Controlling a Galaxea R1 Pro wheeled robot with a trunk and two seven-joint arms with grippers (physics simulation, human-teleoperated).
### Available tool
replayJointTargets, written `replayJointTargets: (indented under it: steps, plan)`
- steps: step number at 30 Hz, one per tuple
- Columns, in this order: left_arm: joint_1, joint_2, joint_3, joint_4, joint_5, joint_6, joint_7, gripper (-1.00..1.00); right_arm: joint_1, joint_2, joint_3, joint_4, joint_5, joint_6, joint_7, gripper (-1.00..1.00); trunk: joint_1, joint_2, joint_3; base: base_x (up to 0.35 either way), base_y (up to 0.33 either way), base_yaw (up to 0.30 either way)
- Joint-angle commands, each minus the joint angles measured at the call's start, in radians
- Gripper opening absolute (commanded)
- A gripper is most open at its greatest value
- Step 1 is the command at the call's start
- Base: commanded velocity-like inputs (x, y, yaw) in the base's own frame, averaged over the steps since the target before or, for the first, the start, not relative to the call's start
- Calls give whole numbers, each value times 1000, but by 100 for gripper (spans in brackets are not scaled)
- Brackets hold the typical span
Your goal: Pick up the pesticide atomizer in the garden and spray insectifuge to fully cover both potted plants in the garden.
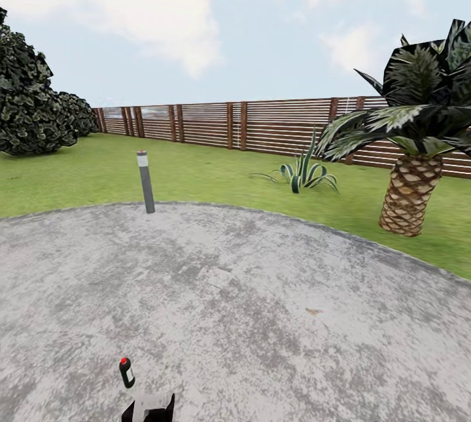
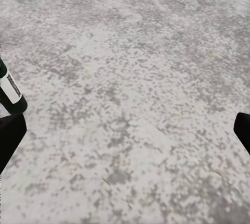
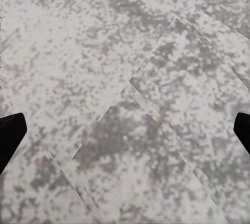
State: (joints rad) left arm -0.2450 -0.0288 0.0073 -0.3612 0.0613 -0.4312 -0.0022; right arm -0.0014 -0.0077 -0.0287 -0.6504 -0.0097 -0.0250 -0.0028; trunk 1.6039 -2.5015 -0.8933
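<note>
The left gripper point(image 2: 125, 130) hangs over the grey paved patio point(image 2: 135, 67), its two dark fingertips point(image 2: 10, 138) spread wide at the frame's edges with nothing between them. The right gripper point(image 3: 125, 130) is likewise spread apart above the speckled paving point(image 3: 130, 78), gripping nothing. In the head view the pesticide atomizer point(image 1: 126, 372) stands on the patio point(image 1: 261, 291) at about 11 o'clock, low in the frame, its red spot on top, just above a white and dark part of the robot point(image 1: 152, 407). The left wrist view catches the bottle point(image 2: 10, 88) just beside one fingertip, though contact cannot be judged. A grey bollard light point(image 1: 145, 181) rises at 11 o'clock on the patio's rim. Beyond, on the lawn point(image 1: 209, 173), a striped spiky plant point(image 1: 302, 173) sits at 1 o'clock and a scaly-trunked palm point(image 1: 412, 147) at 2 o'clock, before the brown slatted fence point(image 1: 261, 122). Dark shrubs point(image 1: 33, 105) fill 10 o'clock.
</note>
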Motion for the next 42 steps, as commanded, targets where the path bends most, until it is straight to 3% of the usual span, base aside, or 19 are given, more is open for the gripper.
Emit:
replayJointTargets:
  steps: [1, 28, 42]
  plan:
    - [0, 0, 0, 1, 6, -3, -1, 100, 0, 0, 0, 0, -1, -3, 0, 100, 0, 0, -1, -78, 68, 0]
    - [0, 1, 2, 1, 6, -3, -1, 100, 0, 0, 0, 3, -1, -3, 0, 100, 0, 0, -1, -30, 83, 0]
    - [0, 1, 2, 1, 6, -3, -1, 100, 0, 0, 1, 4, -1, -3, 1, 100, 0, 0, -1, 0, 30, 97]
